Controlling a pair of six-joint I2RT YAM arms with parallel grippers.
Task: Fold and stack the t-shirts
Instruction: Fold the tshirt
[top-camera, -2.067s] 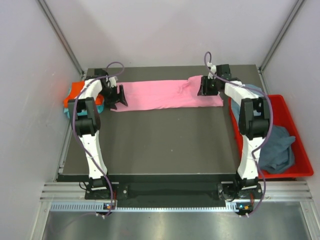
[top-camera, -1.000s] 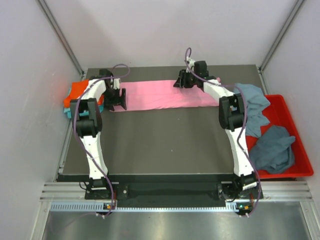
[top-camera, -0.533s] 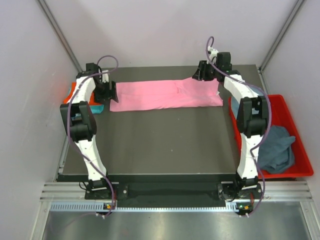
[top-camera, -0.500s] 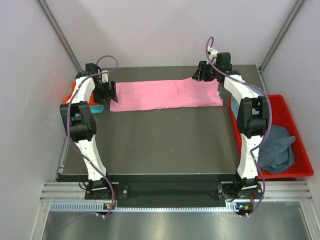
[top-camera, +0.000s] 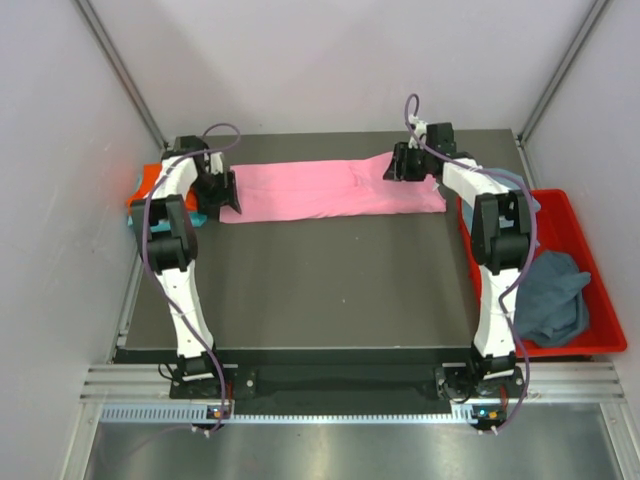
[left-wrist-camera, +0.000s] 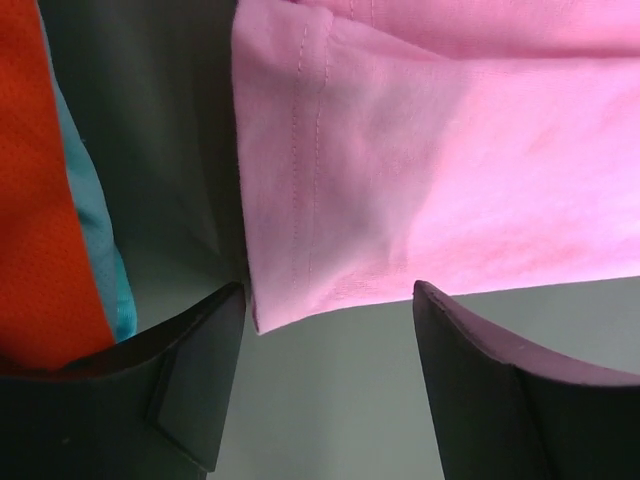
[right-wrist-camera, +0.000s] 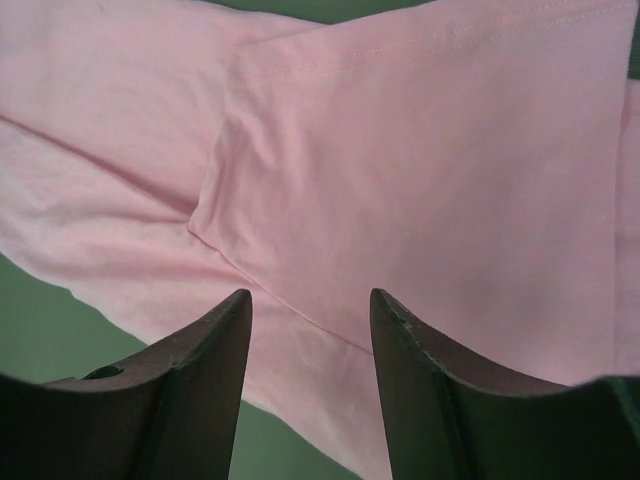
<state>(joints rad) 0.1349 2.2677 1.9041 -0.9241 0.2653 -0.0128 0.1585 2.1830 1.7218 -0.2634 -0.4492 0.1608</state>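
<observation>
The pink t-shirt (top-camera: 335, 190) is being shown spread as a long band across the far part of the bench (top-camera: 330, 290), reaching from the left jaws to the right jaws. The left jaws are being held wide apart with nothing gripped. The shirt's hemmed corner is lying just ahead of them, close to one jaw, and bare bench is showing under the rest of the gap. Just outside that same jaw, the orange t-shirt (left-wrist-camera: 40, 180) is lying on the teal t-shirt (left-wrist-camera: 95, 250). The right jaws are likewise being held open and empty, with a folded-in sleeve flap lying directly ahead of the gap.

A grasp at both ends is judged to be in preparation. If the left jaws are closed where they stand, the corner could be missed, or only nipped at the hem and lost on lifting. With any outward drift the orange stack could be caught instead. At the right, only the sleeve flap could be pinched, so that it is pulled open rather than the body being carried
</observation>
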